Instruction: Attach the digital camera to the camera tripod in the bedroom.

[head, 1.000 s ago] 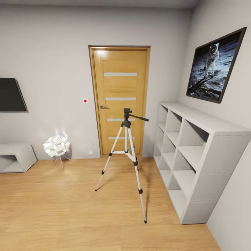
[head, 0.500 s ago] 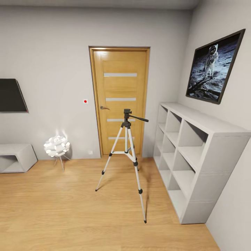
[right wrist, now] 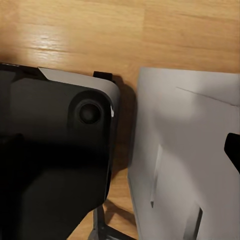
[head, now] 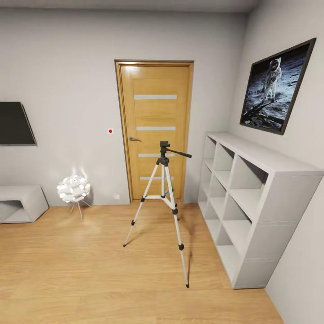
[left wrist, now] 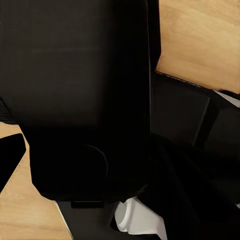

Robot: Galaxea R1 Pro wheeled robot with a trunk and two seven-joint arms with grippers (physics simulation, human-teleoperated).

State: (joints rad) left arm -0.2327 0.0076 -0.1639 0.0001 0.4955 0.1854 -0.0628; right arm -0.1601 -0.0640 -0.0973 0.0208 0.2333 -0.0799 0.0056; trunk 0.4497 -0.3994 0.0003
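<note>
The camera tripod [head: 164,198] stands on the wood floor in front of the oak door [head: 155,130], its three silver legs spread, its black head and pan handle [head: 178,153] pointing right. The digital camera is out of view. In the left wrist view a black fingertip [left wrist: 11,159] shows at the picture's edge over the floor, beside a dark block of my own body [left wrist: 80,100]. In the right wrist view a black fingertip [right wrist: 233,150] shows at the edge, with nothing between the fingers.
A white cube shelf [head: 252,198] lines the right wall under the astronaut picture [head: 276,85]. A white ball lamp [head: 73,189] on thin legs and a low grey unit [head: 20,202] stand at the back wall, left of the door. Open floor lies between me and the tripod.
The head view has shifted up very slightly since the earliest frame. Nothing in the room has moved.
</note>
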